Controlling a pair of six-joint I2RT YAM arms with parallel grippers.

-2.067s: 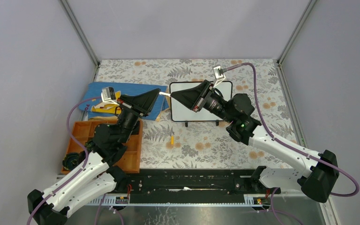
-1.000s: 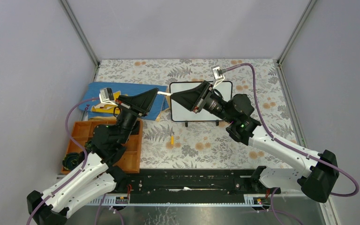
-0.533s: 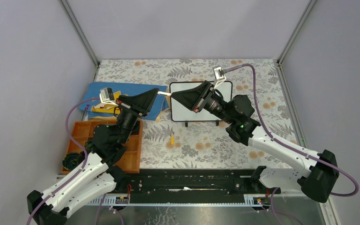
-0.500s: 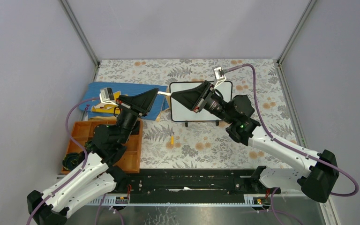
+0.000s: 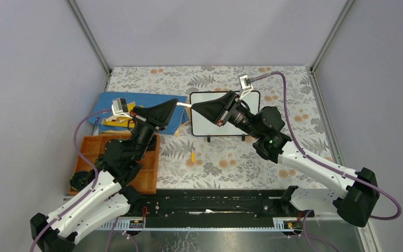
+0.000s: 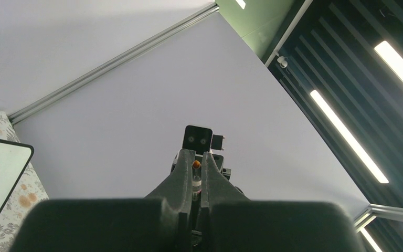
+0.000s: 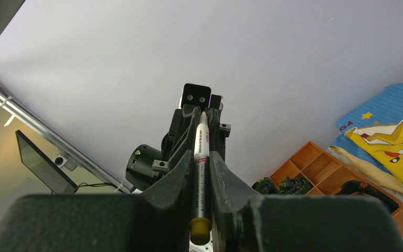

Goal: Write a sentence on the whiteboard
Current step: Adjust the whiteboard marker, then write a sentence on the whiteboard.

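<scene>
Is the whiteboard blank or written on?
Blank where visible: the whiteboard shows only bare white; the right gripper covers part.

top view: whiteboard (image 5: 202, 126) middle hidden behind right gripper (image 5: 192, 107)

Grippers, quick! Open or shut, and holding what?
Left gripper: closed on one end of the thin white marker pen.
Right gripper: closed on the same pen's other end.
</scene>
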